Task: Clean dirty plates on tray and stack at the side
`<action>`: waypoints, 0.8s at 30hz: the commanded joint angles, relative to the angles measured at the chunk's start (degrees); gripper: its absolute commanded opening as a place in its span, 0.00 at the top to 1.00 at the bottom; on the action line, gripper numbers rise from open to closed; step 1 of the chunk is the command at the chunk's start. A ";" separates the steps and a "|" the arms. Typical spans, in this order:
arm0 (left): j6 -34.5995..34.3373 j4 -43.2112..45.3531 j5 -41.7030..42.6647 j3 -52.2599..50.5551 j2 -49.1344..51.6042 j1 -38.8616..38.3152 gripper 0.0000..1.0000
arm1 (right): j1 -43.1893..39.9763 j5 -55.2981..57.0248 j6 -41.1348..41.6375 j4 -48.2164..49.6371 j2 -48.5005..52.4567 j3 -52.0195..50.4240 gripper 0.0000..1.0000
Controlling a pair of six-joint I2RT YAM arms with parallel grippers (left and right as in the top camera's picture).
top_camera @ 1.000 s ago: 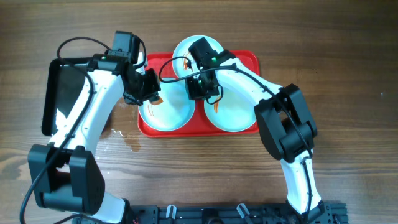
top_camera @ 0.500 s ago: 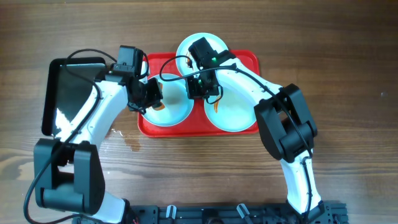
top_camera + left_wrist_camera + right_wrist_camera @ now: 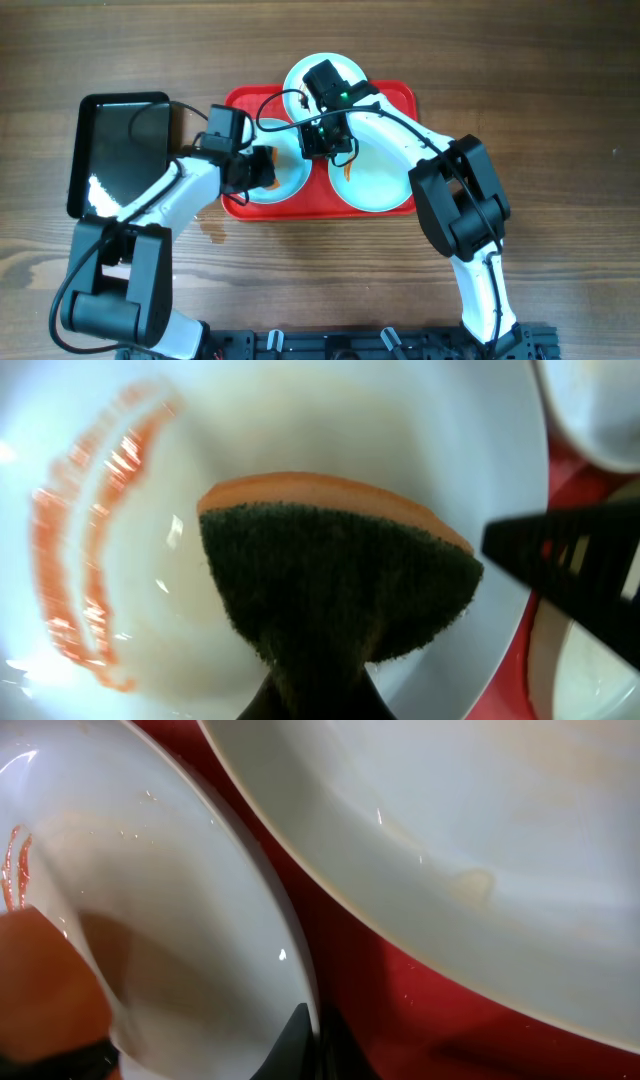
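Observation:
The red tray (image 3: 400, 95) holds three pale plates. My left gripper (image 3: 262, 168) is shut on an orange and dark green sponge (image 3: 330, 580) and presses it on the front left plate (image 3: 285, 188), beside an orange-red smear (image 3: 75, 580). My right gripper (image 3: 318, 152) is shut on that plate's far rim (image 3: 170, 890), its jaws (image 3: 318, 1040) pinching the edge. The front right plate (image 3: 380, 185) has an orange smear near its left side. The back plate (image 3: 300, 75) lies partly under the right arm.
A glossy black tray (image 3: 110, 150) lies on the wooden table left of the red tray. Small wet patches (image 3: 205, 225) show on the table by the red tray's front left corner. In the right wrist view, another plate (image 3: 450, 840) lies close across a red strip of tray (image 3: 400, 980).
My left gripper has moved the sponge right and toward the front across the left plate. The left arm swung inward. The right gripper has stayed on the rim.

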 commanded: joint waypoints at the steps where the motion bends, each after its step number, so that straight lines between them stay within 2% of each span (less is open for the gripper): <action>1: -0.59 -0.61 -6.62 -0.55 0.50 -1.88 0.96 | 0.44 0.59 -1.07 0.59 0.90 -0.68 0.95; 6: 0.15 -0.92 -10.91 -0.55 2.19 -1.97 0.96 | 0.50 0.59 -1.20 0.31 0.90 -0.68 0.96; 11: 1.90 -1.60 -23.50 -0.55 5.29 -1.90 0.96 | 0.55 0.59 -1.27 0.15 0.90 -0.68 0.96; 19: 3.30 -0.02 -32.48 0.44 6.05 -1.92 0.96 | 0.55 0.59 -1.70 -0.09 0.90 -0.68 0.96; 22: 1.66 -1.97 -31.87 3.04 3.80 -2.03 0.96 | 0.57 0.59 -2.56 -0.26 0.90 -0.68 0.96; 24: 1.38 -2.97 -28.17 5.01 1.53 -2.10 0.96 | 0.61 0.59 -2.69 -0.28 0.90 -0.68 0.96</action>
